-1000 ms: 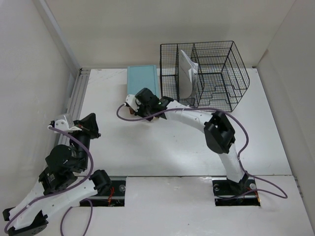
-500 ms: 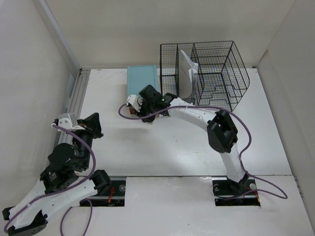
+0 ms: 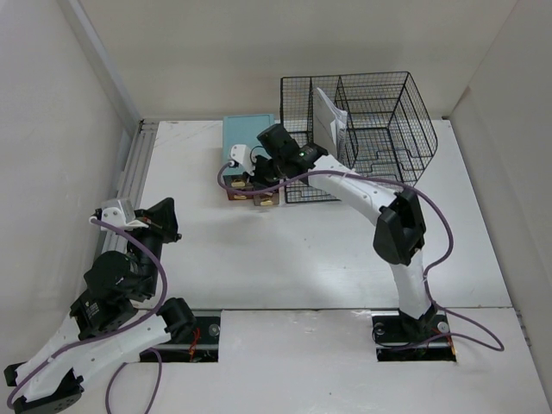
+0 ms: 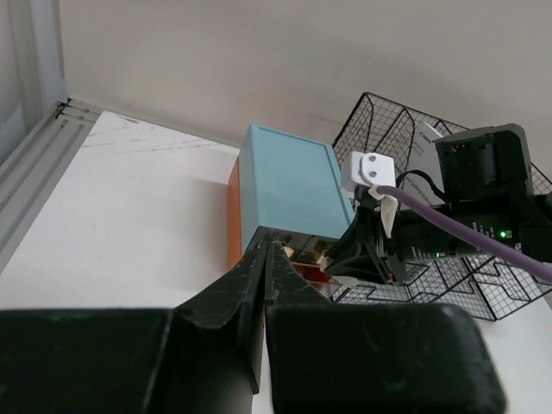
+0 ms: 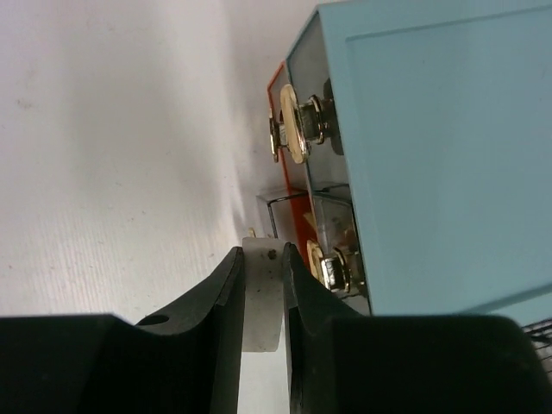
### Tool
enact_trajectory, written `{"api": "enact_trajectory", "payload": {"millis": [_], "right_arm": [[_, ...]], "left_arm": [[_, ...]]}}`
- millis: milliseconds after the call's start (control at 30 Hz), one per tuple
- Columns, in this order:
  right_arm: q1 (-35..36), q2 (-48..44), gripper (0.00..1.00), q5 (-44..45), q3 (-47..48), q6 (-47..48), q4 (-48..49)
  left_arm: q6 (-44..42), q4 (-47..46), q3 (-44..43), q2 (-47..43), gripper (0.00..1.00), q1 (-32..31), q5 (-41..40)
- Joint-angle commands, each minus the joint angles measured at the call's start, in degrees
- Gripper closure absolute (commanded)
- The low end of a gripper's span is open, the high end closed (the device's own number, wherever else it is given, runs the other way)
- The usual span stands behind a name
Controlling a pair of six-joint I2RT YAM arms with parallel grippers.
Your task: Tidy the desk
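Observation:
The white desk (image 3: 285,250) carries a teal drawer box (image 3: 248,138) at the back. Its front has four drawers with brass knobs (image 5: 297,129). My right gripper (image 3: 259,178) is right at this front, shut on a small white flat piece (image 5: 261,297). In the right wrist view the piece's tip sits just left of the lower knob (image 5: 332,269). My left gripper (image 3: 168,220) is shut and empty at the desk's left side. In the left wrist view its tips (image 4: 269,250) point at the teal box (image 4: 289,185).
A black wire-mesh rack (image 3: 388,112) stands right of the teal box, with white papers (image 3: 328,129) upright in its left part. A metal rail (image 3: 129,185) runs along the desk's left edge. White walls close in the left, back and right.
My right gripper has moved toward the back, up to the teal box's drawer front, still holding the white piece. The left arm shifted slightly early on, then stayed put.

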State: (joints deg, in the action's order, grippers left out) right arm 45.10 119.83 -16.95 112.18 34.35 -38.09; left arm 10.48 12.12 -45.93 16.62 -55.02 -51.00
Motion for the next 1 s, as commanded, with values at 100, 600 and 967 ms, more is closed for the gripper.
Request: {"api": "enact_trajectory", "payload": {"millis": [100, 600, 967], "right_arm": [[-0.10, 2.07, 1.00, -7.48, 3.83, 12.75, -3.49], [-1.42, -8.36, 1.00, -2.83, 1.46, 2.85, 2.31], [-8.28, -16.64, 1.00, -4.92, -2.31, -4.11, 6.09]], "left_arm": [[2.17, -1.40, -0.21, 1.75, 1.00, -0.26, 1.08], [39.77, -2.68, 9.09, 3.25, 1.00, -0.26, 8.37], [58.34, -39.56, 34.15, 11.37, 0.84, 2.01, 10.91]]}}
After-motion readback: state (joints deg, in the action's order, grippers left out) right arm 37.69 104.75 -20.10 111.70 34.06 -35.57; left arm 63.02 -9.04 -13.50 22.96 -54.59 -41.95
